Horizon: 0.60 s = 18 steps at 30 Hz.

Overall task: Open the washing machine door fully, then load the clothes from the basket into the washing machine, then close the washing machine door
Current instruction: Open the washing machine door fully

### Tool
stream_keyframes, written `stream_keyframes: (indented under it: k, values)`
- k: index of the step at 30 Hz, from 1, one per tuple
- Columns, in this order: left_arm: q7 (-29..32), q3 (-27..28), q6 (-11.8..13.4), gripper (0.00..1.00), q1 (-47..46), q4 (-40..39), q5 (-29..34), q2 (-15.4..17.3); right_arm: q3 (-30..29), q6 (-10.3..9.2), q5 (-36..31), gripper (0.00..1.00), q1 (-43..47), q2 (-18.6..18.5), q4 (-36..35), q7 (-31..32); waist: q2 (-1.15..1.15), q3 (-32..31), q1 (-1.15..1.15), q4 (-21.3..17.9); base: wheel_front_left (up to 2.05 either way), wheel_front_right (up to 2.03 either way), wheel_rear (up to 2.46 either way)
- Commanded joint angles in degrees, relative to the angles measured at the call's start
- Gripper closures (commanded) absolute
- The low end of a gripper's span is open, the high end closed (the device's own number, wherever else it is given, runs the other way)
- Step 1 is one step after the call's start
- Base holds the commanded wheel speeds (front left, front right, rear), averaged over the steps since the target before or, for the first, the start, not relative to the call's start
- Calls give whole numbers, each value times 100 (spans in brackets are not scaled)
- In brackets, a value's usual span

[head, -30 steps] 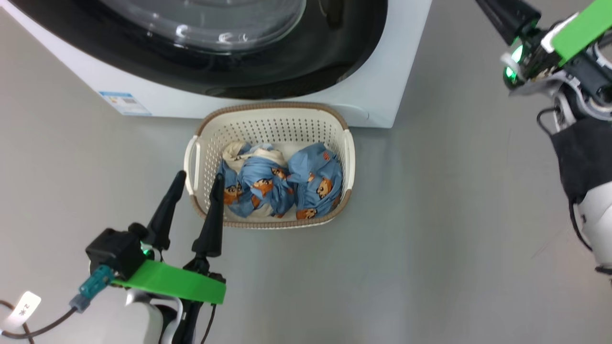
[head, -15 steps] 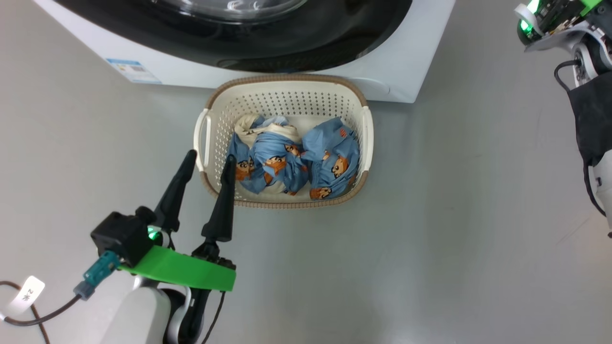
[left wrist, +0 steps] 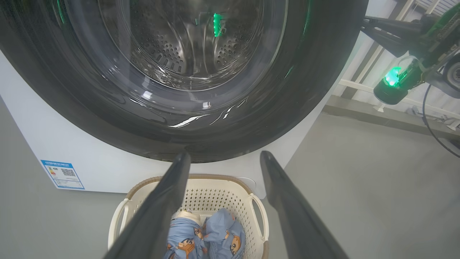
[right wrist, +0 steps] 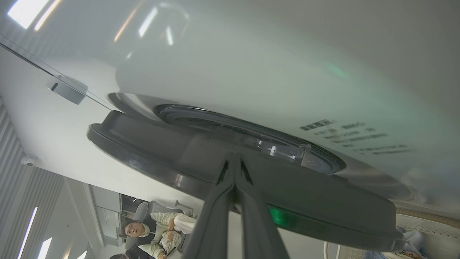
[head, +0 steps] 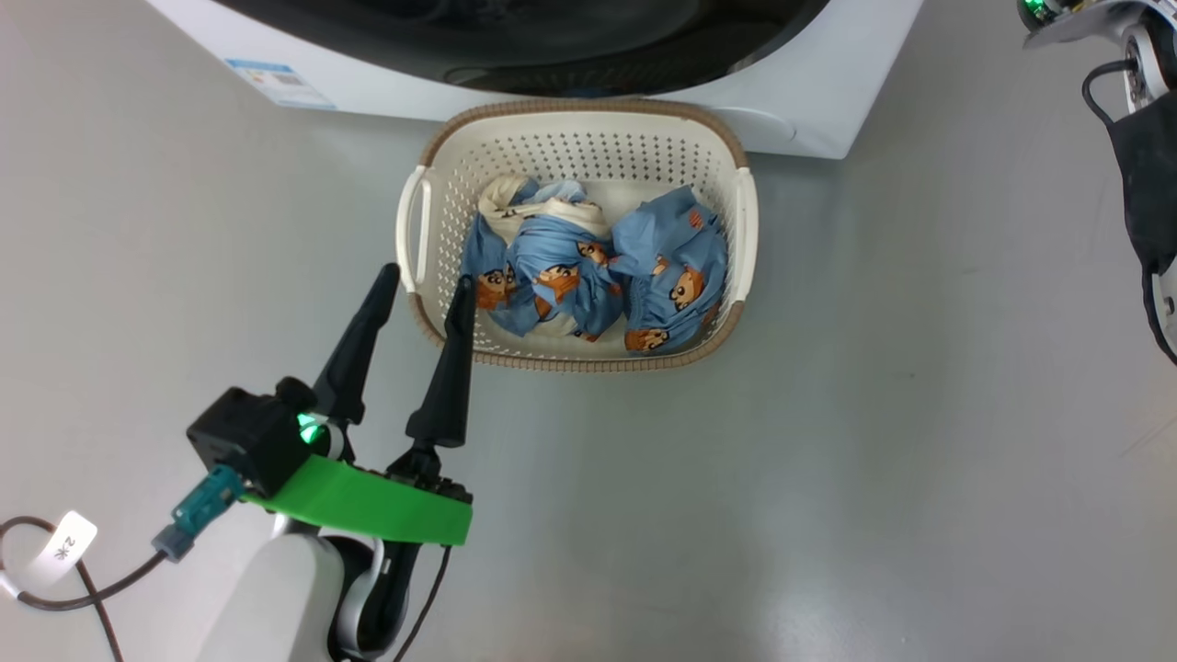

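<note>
The left gripper point(head: 423, 283) hangs empty over the grey floor point(head: 828, 414) with its two dark fingers spread wide. In the head view one fingertip overlaps the near left corner of the basket point(head: 588, 107). A green plate point(head: 368, 501) sits behind the fingers, and a white tag point(head: 62, 549) on the cable reads "2" plus a mark I cannot make out.

The right gripper point(right wrist: 234, 158) has its fingers pressed together with nothing between them. Its tips are at the edge of the washing machine door point(left wrist: 187, 54); whether they touch it I cannot tell.

The basket is cream-white and perforated, with a brown woven-look rim and white side handles. It stands on the floor, right up against the lower front of the washing machine point(head: 809, 101). The clothes point(head: 588, 276) lie bunched inside it: light blue fabric printed with orange-brown cartoon figures, with a cream patch at the back.

The door is glossy black around a bulging clear window, through which the perforated steel drum shows.

A small blue label point(left wrist: 63, 174) on the white front carries a QR code, with text too small to read. Dark printed lines point(right wrist: 352, 138) beside the door are blurred.
</note>
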Motion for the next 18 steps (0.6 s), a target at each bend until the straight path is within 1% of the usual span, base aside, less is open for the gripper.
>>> stream_keyframes:
  k: [1, 10, 18]
  values:
    - [-36, 149, -9, 0, -136, -177, -66, 97, 51, 9, -59, 100, -154, 72, -121, 30, 0, 86, 0, 70, 0, 0, 0]
    - [-36, 114, -9, 0, -282, -182, -137, 40, 196, 9, -227, 100, -458, 83, -15, 6, 0, 283, 0, 200, 0, 0, 0]
    - [-36, 134, -9, 0, -321, -144, -146, 8, 343, 9, -276, 100, -443, 103, -38, 35, 0, 294, 0, 229, 0, 0, 0]
